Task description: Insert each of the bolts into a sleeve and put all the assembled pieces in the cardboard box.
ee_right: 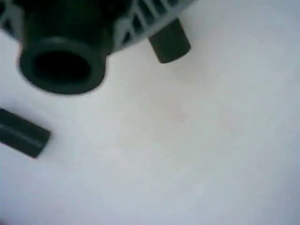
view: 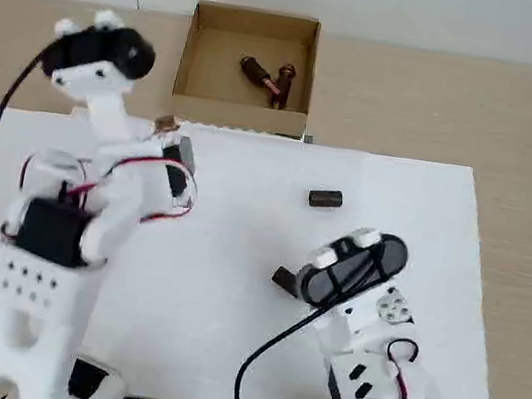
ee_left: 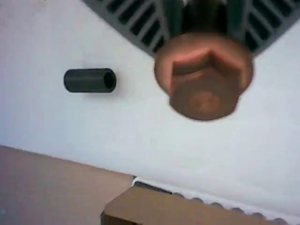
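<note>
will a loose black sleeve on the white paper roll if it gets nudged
Probably: the sleeve is a round tube lying on its side on flat paper, so it likely rolls. It looks rigid, and probably light.

Brown hex bolt (ee_left: 204, 77) in left gripper (view: 168, 129), beside the box (view: 206, 69) holding two assembled pieces (view: 265, 78). Black sleeve (ee_right: 61, 65) in right gripper (view: 286, 280); two more sleeves lie flat near it.

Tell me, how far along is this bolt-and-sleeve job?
Done: two assembled pieces lie in the cardboard box. In hand: the left tool holds a bolt, the right tool a sleeve, not yet joined. Left: joining and boxing that pair; two more sleeves wait on the white paper.
</note>
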